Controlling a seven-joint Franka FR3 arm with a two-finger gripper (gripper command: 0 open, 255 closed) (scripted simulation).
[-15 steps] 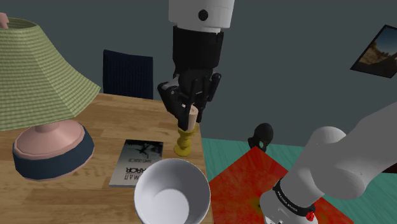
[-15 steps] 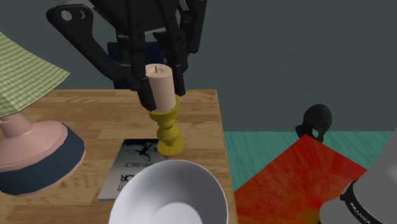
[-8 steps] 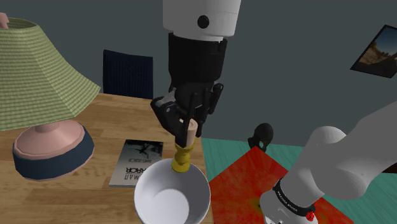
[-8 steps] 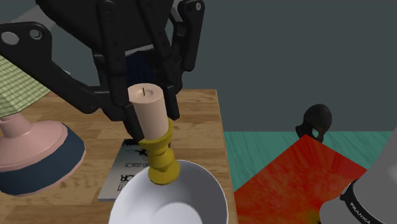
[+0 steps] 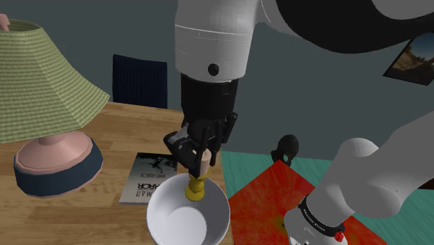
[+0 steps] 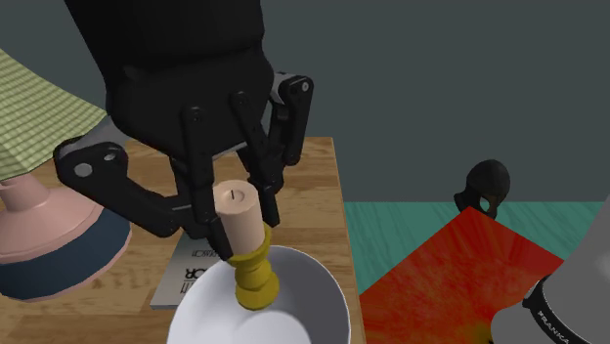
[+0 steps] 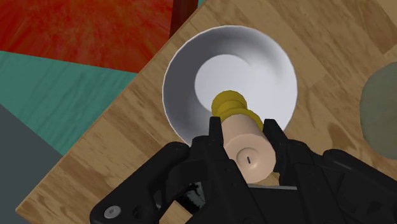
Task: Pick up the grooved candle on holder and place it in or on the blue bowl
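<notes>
My black gripper is shut on the candle, a pale peach cylinder on a yellow turned holder. The candle hangs tilted, with the holder's foot down inside the bowl. The bowl is drawn plain white and stands on the wooden table near its front corner. Whether the foot touches the bowl's floor I cannot tell.
A lamp with a green shade and pink-and-navy base stands at the shoulder view's left. A booklet lies beside the bowl. Behind the table is a dark chair. A red and teal rug covers the floor.
The gripper has carried the candle from above the booklet's edge over to the bowl and lowered it, so the holder's foot now sits inside the bowl. The fingers stayed clasped.
</notes>
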